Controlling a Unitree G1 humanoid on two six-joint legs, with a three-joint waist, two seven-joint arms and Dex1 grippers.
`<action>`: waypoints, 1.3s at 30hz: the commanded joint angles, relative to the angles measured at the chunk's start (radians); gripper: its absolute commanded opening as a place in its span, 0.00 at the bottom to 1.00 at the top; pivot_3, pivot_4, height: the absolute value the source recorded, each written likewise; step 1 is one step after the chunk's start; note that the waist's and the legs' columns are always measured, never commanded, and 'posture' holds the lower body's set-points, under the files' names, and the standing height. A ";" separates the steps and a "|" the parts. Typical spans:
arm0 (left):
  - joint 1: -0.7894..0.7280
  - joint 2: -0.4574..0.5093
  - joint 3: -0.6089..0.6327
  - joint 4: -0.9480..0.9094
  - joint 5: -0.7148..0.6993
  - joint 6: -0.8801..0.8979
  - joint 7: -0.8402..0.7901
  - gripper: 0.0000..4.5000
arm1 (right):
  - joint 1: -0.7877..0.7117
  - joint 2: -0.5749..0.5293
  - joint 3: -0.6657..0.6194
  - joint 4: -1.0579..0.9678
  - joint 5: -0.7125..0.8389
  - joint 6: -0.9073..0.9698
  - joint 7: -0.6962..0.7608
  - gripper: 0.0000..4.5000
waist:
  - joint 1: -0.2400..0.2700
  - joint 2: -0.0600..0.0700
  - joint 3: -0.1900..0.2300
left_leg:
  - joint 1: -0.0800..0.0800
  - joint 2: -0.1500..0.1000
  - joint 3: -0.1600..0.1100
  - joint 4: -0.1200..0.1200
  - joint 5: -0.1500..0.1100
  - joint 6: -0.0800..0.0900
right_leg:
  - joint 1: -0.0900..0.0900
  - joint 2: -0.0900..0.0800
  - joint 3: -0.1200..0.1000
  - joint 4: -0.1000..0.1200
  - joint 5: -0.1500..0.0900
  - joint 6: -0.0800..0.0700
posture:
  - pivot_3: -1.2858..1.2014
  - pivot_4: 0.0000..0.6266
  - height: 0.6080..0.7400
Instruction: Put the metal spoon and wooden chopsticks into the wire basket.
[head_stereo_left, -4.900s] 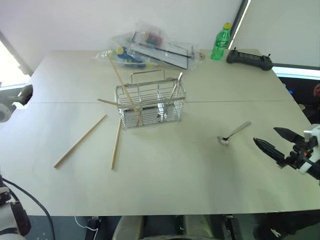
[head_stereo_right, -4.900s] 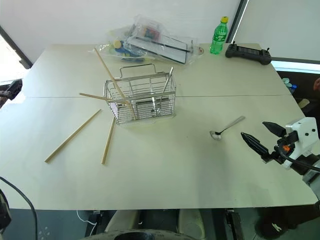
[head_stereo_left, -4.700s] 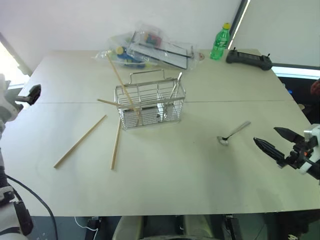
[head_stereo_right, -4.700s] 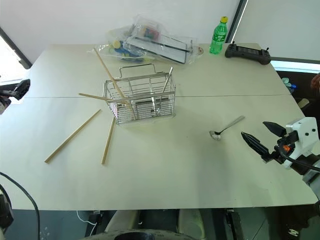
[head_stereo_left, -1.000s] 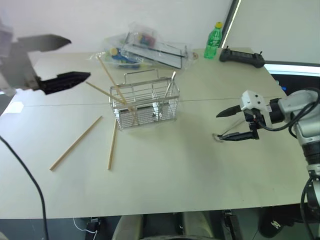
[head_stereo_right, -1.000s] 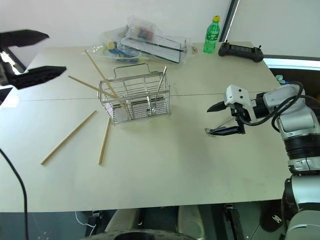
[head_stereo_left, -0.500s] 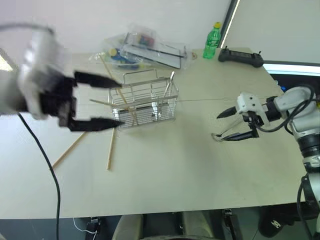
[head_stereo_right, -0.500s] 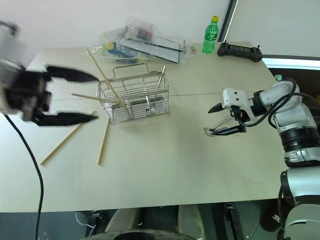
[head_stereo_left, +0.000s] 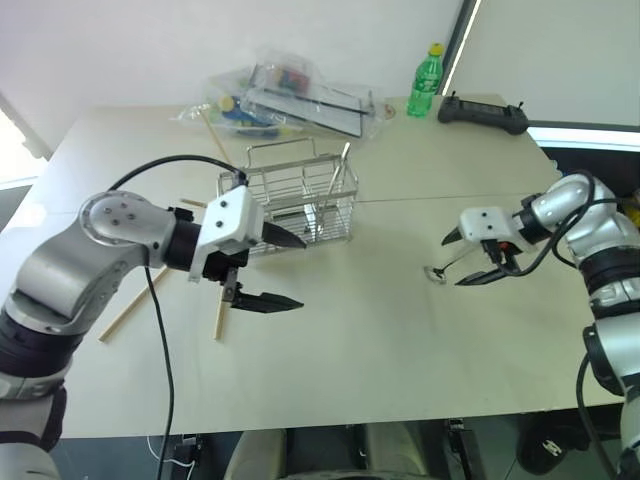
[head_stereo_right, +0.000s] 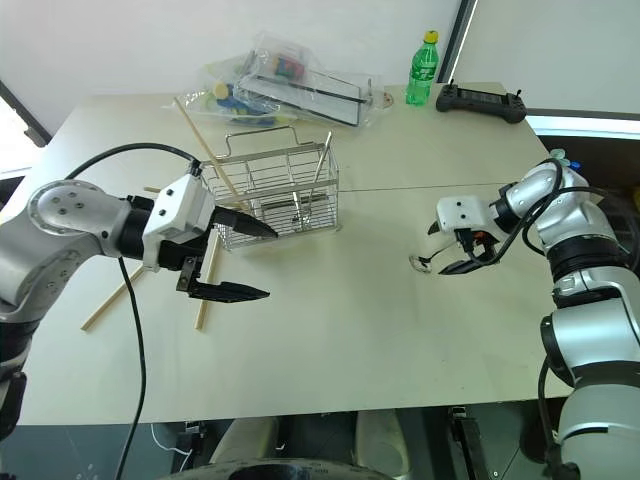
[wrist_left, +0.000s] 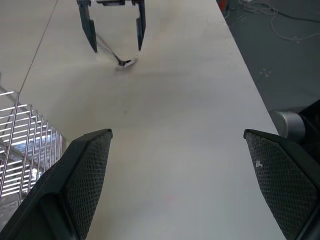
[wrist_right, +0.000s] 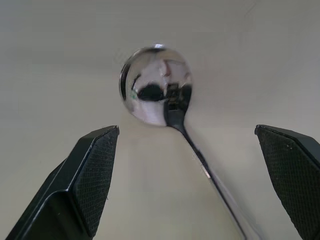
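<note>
The metal spoon (head_stereo_left: 437, 271) lies on the table at the right, bowl toward me, handle running away to the right. My right gripper (head_stereo_left: 458, 260) is open and points down over it, one finger on each side of the spoon (wrist_right: 156, 92). The wire basket (head_stereo_left: 300, 200) stands mid-table with a chopstick (head_stereo_right: 200, 130) leaning out of it and a metal utensil inside. Two more wooden chopsticks (head_stereo_right: 205, 295) lie on the table to its left, partly behind my left arm. Open and empty, my left gripper (head_stereo_left: 302, 272) hovers just in front of the basket, pointing right.
A green bottle (head_stereo_left: 424, 80) and a black controller (head_stereo_left: 483, 113) sit at the far right of the table. Clear plastic bags of items (head_stereo_left: 290, 95) lie behind the basket. The table's right edge (wrist_left: 240, 60) runs well away from the spoon.
My left arm has swung to the right, from the left to just in front of the basket. My right gripper has sunk a little over the spoon.
</note>
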 joint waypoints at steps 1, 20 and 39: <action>-0.018 -0.013 0.013 -0.014 0.002 0.015 0.010 0.99 | -0.061 0.011 -0.001 0.073 -0.052 -0.069 -0.048 1.00 | -0.002 0.000 0.000 | 0.000 0.000 0.000 0.000 0.000 0.000 | 0.000 0.000 0.000 0.000 0.000 0.000 | 0.52 0.24 0.99; -0.028 0.001 0.067 -0.040 -0.044 0.059 -0.009 1.00 | -0.104 0.082 -0.018 0.207 -0.110 -0.109 -0.060 0.15 | -0.024 0.000 0.000 | 0.002 0.000 -0.001 0.000 0.000 0.000 | 0.002 0.001 0.002 0.001 0.000 0.000 | 0.52 0.24 0.99; -0.081 -0.023 0.072 0.038 -0.011 0.024 -0.006 1.00 | -0.050 0.055 -0.062 0.115 -0.078 -0.098 -0.036 0.06 | -0.025 -0.001 0.000 | 0.003 0.000 0.000 0.001 0.000 -0.001 | 0.002 0.002 0.003 0.001 0.000 0.000 | 0.52 0.24 0.99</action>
